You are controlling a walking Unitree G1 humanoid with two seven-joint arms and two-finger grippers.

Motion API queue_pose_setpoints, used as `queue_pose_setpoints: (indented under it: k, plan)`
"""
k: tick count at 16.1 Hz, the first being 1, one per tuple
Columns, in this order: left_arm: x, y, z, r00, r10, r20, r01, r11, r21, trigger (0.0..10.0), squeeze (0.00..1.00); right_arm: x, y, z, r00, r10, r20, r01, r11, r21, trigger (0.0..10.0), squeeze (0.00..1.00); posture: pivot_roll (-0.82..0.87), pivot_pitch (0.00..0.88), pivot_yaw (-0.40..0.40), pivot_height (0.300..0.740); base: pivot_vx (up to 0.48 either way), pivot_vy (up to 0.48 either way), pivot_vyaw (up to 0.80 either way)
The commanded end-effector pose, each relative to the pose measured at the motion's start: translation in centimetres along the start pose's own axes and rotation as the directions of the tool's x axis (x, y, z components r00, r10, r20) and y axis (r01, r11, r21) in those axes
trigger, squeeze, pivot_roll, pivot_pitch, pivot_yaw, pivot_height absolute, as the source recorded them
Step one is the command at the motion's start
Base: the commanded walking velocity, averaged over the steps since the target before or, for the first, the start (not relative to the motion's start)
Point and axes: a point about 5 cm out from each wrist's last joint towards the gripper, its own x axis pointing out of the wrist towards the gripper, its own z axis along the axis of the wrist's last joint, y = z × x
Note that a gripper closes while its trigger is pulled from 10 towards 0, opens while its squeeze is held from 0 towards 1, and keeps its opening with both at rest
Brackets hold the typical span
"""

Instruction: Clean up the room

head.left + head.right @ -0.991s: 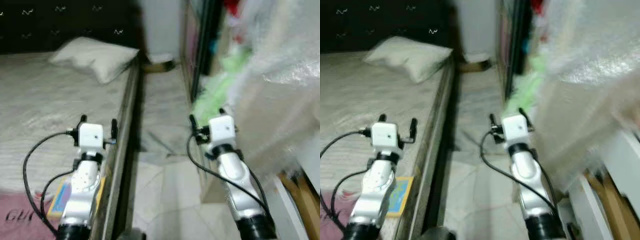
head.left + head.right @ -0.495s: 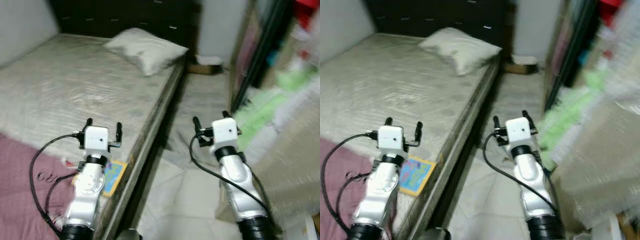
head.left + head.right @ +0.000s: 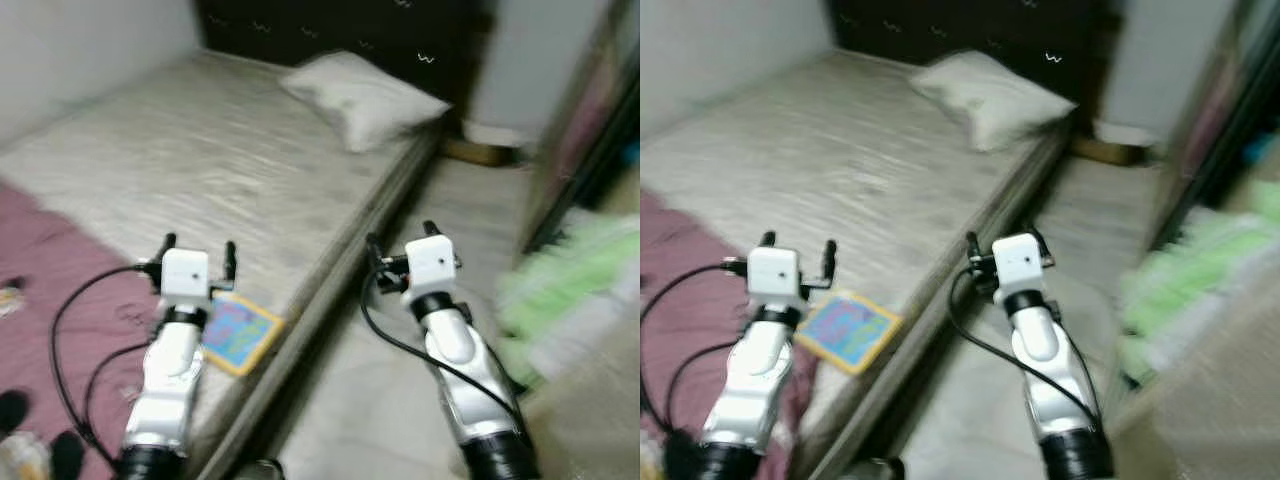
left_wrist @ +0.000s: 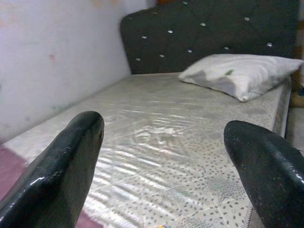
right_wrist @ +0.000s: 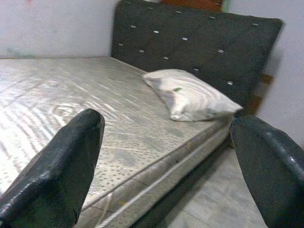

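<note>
The left gripper hovers over the bed, fingers spread wide, holding nothing. The right gripper hangs above the floor strip beside the bed's edge, fingers likewise wide apart and empty. A colourful book lies on the mattress near its edge, at 5 o'clock from the left gripper. A pillow rests at 1 o'clock by the dark headboard. A maroon blanket lies at 8 o'clock
</note>
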Motion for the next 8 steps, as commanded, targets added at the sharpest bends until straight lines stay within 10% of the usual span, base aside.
queue_pose_setpoints:
  k: [1, 8]
  plan:
    - [-0.03, 0.0, -0.01, 1.0, 0.0, -0.002, 0.0, 1.0, 0.007, 10.0, 0.0, 0.04, -0.25, 0.19, 1.0, -0.011, 0.004, 0.011, 1.0, 0.002, 10.0, 0.0, 0.04, 0.0, 0.015, 0.74, 0.0, 0.0, 0.79]
    - [0.1, 0.01, 0.0, 1.0, -0.007, -0.002, 0.007, 1.0, 0.015, 10.0, 0.0, 0.07, -0.1, 0.18, 1.0, -0.013, 0.002, 0.013, 1.0, 0.01, 10.0, 0.0, 0.04, 0.0, 0.019, 0.74, 0.0, 0.0, 0.79]
